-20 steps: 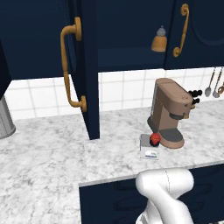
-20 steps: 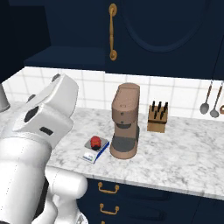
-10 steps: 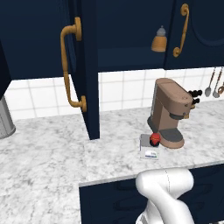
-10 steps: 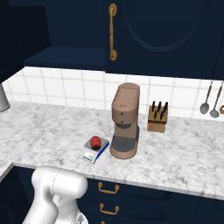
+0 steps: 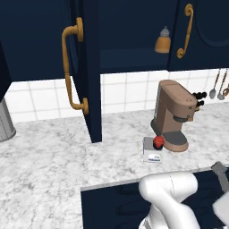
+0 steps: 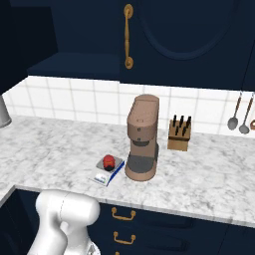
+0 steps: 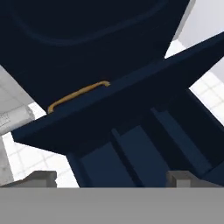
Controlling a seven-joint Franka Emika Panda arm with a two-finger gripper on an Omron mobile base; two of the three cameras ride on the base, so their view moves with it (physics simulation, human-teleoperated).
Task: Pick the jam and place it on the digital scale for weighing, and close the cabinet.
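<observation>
Grey-tipped jaws stand wide apart and empty in the hand view, facing the underside of the navy cabinet [image 7: 87,52], whose golden handle [image 7: 78,95] shows just beyond. The cabinet door [image 5: 87,67] hangs open over the marble table [image 5: 44,156]. The red jam [image 5: 158,142] sits on the digital scale [image 5: 152,152], just beside the brown coffee machine [image 5: 174,114]. An orange bottle [image 5: 163,41] stands inside the cabinet.
</observation>
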